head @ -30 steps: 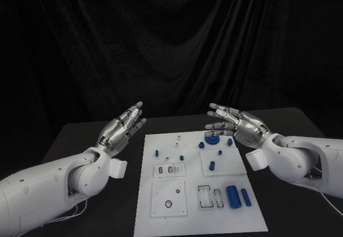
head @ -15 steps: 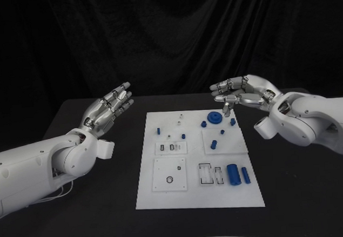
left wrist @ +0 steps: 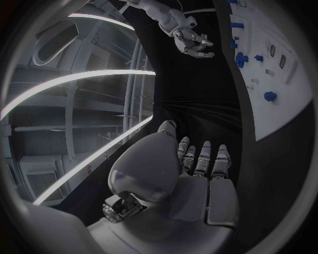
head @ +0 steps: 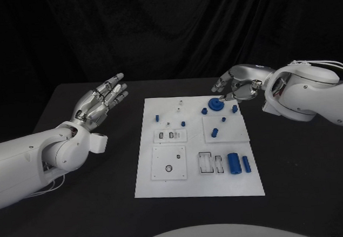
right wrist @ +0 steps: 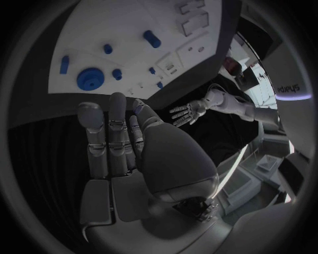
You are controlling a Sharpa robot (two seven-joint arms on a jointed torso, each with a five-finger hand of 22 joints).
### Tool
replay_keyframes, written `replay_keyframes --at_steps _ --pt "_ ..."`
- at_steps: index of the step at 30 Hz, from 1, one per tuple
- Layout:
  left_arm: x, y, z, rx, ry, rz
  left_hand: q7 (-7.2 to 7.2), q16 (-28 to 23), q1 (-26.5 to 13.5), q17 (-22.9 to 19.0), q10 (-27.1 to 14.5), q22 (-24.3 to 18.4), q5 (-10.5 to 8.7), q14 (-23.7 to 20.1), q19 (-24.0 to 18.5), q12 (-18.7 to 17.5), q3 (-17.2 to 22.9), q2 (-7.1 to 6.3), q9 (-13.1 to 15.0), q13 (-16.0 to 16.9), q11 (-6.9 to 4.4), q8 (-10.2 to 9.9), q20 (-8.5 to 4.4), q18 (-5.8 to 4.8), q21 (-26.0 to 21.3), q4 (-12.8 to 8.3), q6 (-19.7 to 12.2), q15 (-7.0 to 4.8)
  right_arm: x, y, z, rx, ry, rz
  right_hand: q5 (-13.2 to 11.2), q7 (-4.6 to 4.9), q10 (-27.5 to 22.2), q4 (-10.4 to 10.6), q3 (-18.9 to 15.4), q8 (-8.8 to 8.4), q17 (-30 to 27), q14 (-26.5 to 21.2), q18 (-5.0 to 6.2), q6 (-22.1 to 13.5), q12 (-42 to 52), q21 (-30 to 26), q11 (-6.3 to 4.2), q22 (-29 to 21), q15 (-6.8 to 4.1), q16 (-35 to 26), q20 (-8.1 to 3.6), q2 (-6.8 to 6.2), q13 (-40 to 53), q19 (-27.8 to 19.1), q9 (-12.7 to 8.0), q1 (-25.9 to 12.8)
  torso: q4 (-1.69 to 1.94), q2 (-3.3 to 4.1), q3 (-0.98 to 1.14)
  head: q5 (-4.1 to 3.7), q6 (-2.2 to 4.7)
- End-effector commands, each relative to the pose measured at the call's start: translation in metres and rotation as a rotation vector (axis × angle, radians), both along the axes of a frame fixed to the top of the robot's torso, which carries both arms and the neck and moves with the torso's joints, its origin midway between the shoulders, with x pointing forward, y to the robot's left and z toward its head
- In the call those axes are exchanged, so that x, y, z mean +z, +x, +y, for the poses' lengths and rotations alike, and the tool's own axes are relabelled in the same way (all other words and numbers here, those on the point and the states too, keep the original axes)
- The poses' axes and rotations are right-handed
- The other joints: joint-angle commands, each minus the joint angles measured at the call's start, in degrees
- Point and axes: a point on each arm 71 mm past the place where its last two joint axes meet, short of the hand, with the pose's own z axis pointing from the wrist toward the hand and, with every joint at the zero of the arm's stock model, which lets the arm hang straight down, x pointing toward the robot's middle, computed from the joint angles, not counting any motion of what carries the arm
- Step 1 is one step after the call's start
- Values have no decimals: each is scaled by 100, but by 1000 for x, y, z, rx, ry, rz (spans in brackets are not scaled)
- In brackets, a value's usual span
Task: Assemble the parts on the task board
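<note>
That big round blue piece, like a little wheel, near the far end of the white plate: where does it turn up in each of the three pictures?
Head view: the round blue piece sits near the task board's far edge, just before the right hand.
Left wrist view: beside the board's edge, below the right hand.
Right wrist view: beyond the fingers.
Shared landmark: the white task board.

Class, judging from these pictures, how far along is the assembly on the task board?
Barely begun. Done: nothing visibly; the blue parts lie spread over the task board. In hand: neither hand holds anything; the right hand hovers, fingers curled, beside the round blue part at the far edge, while the left hand is open, off the board. Left: the whole assembly.
</note>
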Motion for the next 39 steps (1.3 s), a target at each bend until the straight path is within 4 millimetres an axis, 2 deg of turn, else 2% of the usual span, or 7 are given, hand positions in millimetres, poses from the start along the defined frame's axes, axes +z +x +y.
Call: replay_keyframes --at_steps 1,8,11,15,25,31,39 --pt "18 -7 2 -6 -81 -239 3 25 70 -3 33 -3 48 20 15 26 6 -3 0 13 6 -25 8 102 31 -34 -18 -11 6 2 2 -5 -239 -167 47 -17 209 33 223 -71 151 102 -172 120 -83 524 -36 781 -15 248 -24 -150 8 264 41 -83 64 143 -28 -65 17" --pt "19 -10 3 -9 -80 -240 -8 28 158 -11 54 -7 149 -5 15 30 32 -44 0 24 5 -25 11 105 31 -57 -18 -17 10 4 11 22 -296 -221 32 -70 351 102 545 -173 810 243 -253 177 -224 917 -55 1384 -29 747 -34 -328 15 407 88 -232 227 370 -119 -273 209" --pt "19 -10 3 -11 -81 -239 -1 29 188 -14 56 -9 189 -14 13 30 49 -47 1 27 9 -24 14 105 29 -66 -15 -13 10 5 13 31 -303 -228 26 -55 380 125 612 -200 1021 298 -276 179 -247 1008 -50 1533 -19 886 -26 -374 19 452 98 -274 245 411 -125 -295 237" --pt "19 -10 3 -15 -82 -238 17 24 251 -22 49 -14 287 -40 8 28 91 -56 1 30 15 -24 19 105 25 -89 -14 -9 9 7 18 45 -310 -230 -68 -43 439 191 672 -234 1369 391 -309 187 -260 1146 -53 1755 -4 1118 -13 -448 29 525 116 -378 304 557 -146 -389 388" --pt "20 -12 3 -20 -86 -235 25 25 305 -27 49 -16 364 -54 8 29 131 -70 2 35 20 -23 22 105 23 -116 -9 -9 7 6 26 79 -325 -214 -136 -80 634 307 746 -353 1770 471 -349 87 -184 1322 -85 2050 14 1390 12 -588 96 603 135 -542 350 641 -173 -462 473" --pt "20 -12 3 -22 -88 -233 31 18 316 -31 53 -17 386 -68 7 30 142 -73 3 37 28 -22 23 105 22 -121 -2 -9 5 5 26 80 -336 -198 486 -87 635 322 918 -368 1856 450 -353 148 -183 1366 -80 2135 31 1452 30 -720 158 585 203 -613 355 657 -186 -460 468" --pt "19 -12 4 -27 -89 -229 40 18 323 -32 58 -17 398 -72 8 31 153 -70 4 39 40 -20 26 105 23 -124 5 -6 5 1 22 78 -334 -194 929 -103 551 375 1114 -369 1908 438 -350 227 -185 1378 -65 2182 47 1482 50 -861 242 562 297 -797 356 670 -198 -451 453"
